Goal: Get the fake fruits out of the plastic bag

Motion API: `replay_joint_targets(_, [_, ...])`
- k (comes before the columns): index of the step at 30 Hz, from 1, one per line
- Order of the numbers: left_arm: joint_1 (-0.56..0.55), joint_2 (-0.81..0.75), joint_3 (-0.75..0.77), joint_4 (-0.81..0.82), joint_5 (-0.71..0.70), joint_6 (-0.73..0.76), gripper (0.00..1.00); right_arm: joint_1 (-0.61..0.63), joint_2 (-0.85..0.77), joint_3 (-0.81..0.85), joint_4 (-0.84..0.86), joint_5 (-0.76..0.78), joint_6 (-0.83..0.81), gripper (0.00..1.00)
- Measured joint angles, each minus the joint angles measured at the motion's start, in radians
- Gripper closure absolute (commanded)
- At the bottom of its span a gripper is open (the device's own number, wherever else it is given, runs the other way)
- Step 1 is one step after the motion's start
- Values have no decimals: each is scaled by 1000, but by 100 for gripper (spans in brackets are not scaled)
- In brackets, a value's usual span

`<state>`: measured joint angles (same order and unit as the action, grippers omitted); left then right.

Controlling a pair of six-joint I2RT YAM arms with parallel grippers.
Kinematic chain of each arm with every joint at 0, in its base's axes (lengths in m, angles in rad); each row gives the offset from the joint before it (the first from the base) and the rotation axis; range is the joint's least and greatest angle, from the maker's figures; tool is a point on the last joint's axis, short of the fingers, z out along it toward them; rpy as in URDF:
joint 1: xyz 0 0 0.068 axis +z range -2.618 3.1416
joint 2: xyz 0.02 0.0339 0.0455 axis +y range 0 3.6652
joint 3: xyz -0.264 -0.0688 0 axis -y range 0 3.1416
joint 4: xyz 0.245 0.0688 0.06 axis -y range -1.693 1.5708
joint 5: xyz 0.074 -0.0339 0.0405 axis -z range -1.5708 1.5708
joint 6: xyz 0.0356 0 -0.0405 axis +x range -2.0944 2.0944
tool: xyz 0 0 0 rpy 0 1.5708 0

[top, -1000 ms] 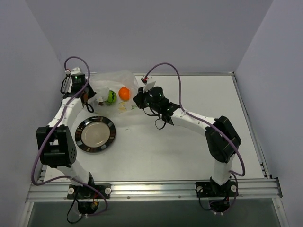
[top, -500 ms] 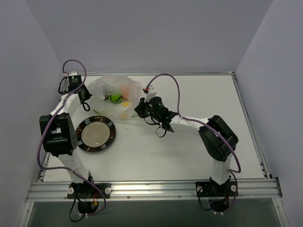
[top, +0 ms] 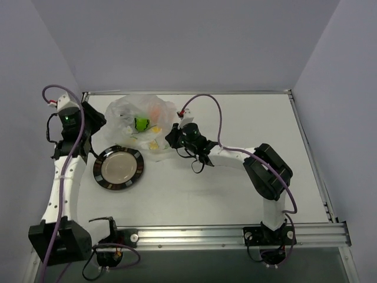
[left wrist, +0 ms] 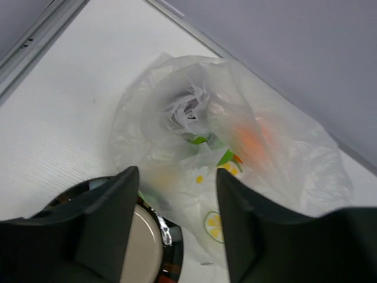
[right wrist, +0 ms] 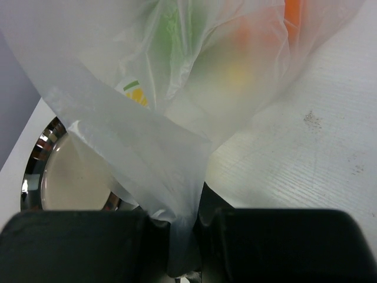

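The plastic bag lies crumpled at the back left of the table, printed with lemon slices. Inside it I see the green fruit and the orange fruit; the brown one is hidden. My right gripper is shut on the bag's right edge; the pinched plastic runs up from between its jaws. My left gripper is open and empty, left of the bag, apart from it. In the left wrist view the bag lies ahead of the fingers, with the orange fruit blurred inside.
A round dark-rimmed plate sits in front of the bag, left of centre; its rim shows in the left wrist view and the right wrist view. The table's metal rail runs along the back.
My left arm has pulled back from the bag to the left, its gripper now free. The bag has slumped and closed over the fruits. My right gripper has shifted lower, still holding the bag.
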<state>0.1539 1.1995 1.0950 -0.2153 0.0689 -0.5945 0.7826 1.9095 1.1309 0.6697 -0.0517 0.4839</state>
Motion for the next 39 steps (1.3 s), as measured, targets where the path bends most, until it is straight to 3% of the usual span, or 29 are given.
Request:
replay_joint_targets(2, [-26, -109, -57, -16, -11, -6, 69, 0, 0, 3, 3, 3, 12, 100])
replay_joint_targets(7, [-277, -190, -111, -94, -88, -11, 76, 0, 0, 17, 3, 12, 26, 100])
replay_joint_targets(10, [-398, -117, -106, -95, -102, -7, 76, 0, 0, 25, 2, 14, 33, 100])
replay_joint_targets(18, [-446, 175, -55, -68, -116, 14, 77, -3, 0, 32, -3, 22, 40, 100])
replay_joint_targets(23, [-451, 352, 18, -22, -147, 53, 42, -4, 0, 39, 0, 22, 43, 100])
replay_joint_targets(26, [-438, 418, 63, -11, -175, 72, 28, -5, 0, 39, 0, 22, 43, 100])
replay_joint_targets(36, [-416, 589, 221, 42, -286, 141, 3, -11, 0, 39, 8, 15, 44, 100])
replay_joint_targets(39, [-408, 628, 242, 63, -315, 176, 5, -11, 0, 39, 9, 9, 44, 100])
